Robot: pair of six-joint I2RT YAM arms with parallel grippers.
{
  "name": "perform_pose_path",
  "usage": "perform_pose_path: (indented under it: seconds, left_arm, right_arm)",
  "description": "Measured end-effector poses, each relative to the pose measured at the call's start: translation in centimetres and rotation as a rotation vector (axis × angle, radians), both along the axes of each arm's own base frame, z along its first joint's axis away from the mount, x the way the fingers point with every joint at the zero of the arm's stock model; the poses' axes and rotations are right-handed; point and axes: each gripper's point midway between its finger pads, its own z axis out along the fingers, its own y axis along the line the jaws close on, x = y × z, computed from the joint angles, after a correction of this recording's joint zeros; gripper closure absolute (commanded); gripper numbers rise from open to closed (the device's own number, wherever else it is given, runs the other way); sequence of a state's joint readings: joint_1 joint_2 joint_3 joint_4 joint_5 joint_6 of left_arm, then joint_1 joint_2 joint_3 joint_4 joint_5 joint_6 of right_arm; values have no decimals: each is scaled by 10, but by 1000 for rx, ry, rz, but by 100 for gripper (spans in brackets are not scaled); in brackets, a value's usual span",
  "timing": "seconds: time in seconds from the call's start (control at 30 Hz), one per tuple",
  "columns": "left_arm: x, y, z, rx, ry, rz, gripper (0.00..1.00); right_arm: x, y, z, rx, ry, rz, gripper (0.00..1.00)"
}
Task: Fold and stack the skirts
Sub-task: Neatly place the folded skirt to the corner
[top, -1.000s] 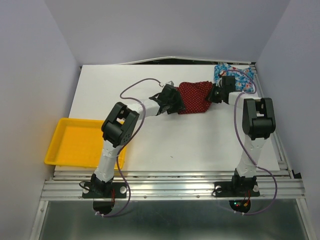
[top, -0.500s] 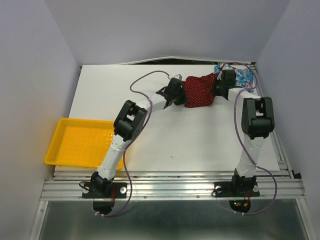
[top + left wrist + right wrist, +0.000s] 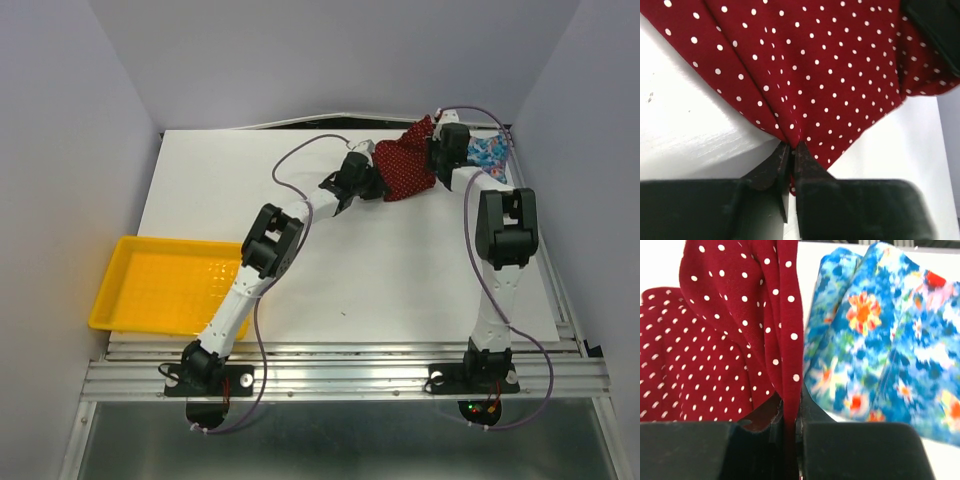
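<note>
The dark red dotted skirt hangs bunched between both grippers at the far right of the table. My left gripper is shut on its left edge; in the left wrist view the cloth fans out from the pinched fingertips. My right gripper is shut on the skirt's right end, a red fold rising from between its jaws. The blue floral skirt lies crumpled at the far right corner, right behind the right gripper, filling the right half of the right wrist view.
A yellow tray sits at the table's near left edge. The white table ends at a back wall close behind the skirts. Purple cables loop over both arms.
Both grippers moved toward the far right corner. The red skirt went from lying rumpled on the table to lifted and bunched. The left gripper shut on its edge.
</note>
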State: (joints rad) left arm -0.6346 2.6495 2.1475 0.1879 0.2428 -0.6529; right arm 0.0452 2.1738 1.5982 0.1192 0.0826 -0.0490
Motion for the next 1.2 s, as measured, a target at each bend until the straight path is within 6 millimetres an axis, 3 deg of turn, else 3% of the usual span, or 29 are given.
perform_pose_path:
  seconds: [0.07, 0.13, 0.37, 0.7, 0.83, 1.03, 1.2]
  left_arm:
    - [3, 1, -1, -20, 1, 2, 60]
    - [7, 1, 2, -48, -3, 0, 54]
    - [16, 14, 5, -94, 1, -21, 51]
    - [17, 22, 4, -115, -3, -41, 51]
    - [17, 22, 5, -117, -7, -42, 51]
    - [16, 22, 5, -114, -18, -47, 50]
    - [15, 23, 4, -111, -24, -53, 50]
  right_arm:
    - [10, -1, -5, -13, -4, -7, 99]
    - [20, -2, -14, -24, -5, -11, 99]
    - [52, -11, -31, -55, -33, -57, 99]
    - [57, -15, -23, 11, -57, -104, 99]
    - [56, -25, -15, 58, -62, -141, 99]
    - [55, -69, -1, 182, -87, -231, 99]
    - [45, -130, -2, 327, -91, -331, 99]
